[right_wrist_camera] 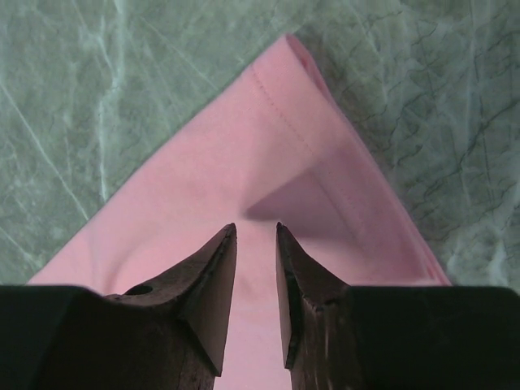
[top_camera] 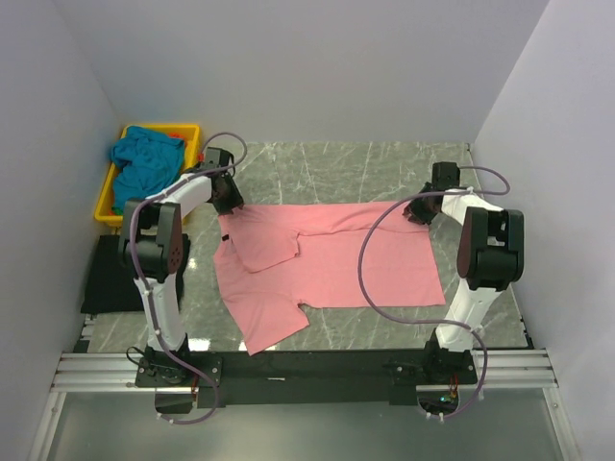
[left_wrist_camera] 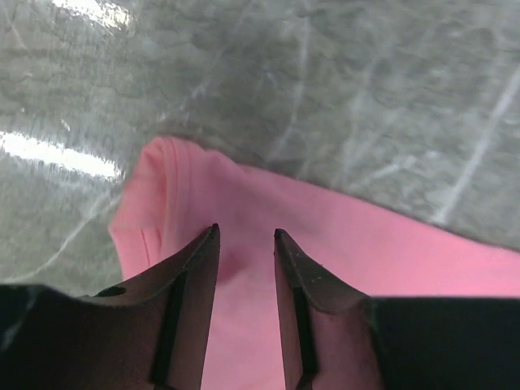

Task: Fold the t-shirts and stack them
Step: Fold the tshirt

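1. A salmon-pink short-sleeved cloth t-shirt (top_camera: 336, 259) lay spread across the grey marbled tabletop (top_camera: 384, 163).
2. The left gripper (left_wrist_camera: 244, 231) stood at the shirt's far left corner, jaws a narrow gap apart, straddling a small pucker of cloth without clamping it.
3. The right gripper (right_wrist_camera: 256, 227) stood at the far right corner, jaws likewise slightly apart over a raised fold.
4. A teal-blue t-shirt (top_camera: 144, 158) sat crumpled in the yellow plastic tray (top_camera: 106, 202).

you had the salmon pink t-shirt (top_camera: 336, 259) spread on the table (top_camera: 384, 163), your left gripper (top_camera: 228, 200) and right gripper (top_camera: 420, 210) at its far corners; the teal t-shirt (top_camera: 144, 158) sat in the yellow tray (top_camera: 104, 204).
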Controlling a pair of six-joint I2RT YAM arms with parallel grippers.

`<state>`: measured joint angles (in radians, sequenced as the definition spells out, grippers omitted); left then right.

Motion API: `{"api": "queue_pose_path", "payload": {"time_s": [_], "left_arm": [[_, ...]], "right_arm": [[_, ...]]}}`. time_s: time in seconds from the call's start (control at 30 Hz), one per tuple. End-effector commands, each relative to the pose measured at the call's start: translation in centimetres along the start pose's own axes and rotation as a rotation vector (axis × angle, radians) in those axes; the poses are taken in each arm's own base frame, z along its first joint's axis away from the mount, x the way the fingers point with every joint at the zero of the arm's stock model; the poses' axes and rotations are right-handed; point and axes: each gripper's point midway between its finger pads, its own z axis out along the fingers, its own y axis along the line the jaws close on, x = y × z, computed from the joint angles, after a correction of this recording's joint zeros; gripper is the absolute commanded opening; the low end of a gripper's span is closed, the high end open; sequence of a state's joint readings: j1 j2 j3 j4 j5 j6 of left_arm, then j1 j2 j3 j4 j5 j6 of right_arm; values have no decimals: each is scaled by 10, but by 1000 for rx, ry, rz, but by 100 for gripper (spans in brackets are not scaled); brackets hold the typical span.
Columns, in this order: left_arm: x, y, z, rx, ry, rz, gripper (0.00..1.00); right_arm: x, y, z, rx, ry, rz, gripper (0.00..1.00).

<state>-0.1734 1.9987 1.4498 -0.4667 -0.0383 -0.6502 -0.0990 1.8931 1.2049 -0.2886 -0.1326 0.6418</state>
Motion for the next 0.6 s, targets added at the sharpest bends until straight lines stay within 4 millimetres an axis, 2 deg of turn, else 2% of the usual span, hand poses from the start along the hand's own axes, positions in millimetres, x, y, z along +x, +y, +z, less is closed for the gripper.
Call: {"api": "queue_pose_path", "payload": {"time_s": [0.0,0.17,0.37,0.57], "left_arm": [[-17,-2,8,-26,-34,-16,38],[-10,19,33,-104,7,-23,37],[-14,31,45,-134,19,-41,36],[-29,32,52,-141,14,-66,38]], "right_arm": [[-18,1,2,10,-27,5,33],[-18,-1,10,31,-5,11,33],[-24,-5,22,63,23,11,33],[-33,-6,36,88,34,0,32]]}}
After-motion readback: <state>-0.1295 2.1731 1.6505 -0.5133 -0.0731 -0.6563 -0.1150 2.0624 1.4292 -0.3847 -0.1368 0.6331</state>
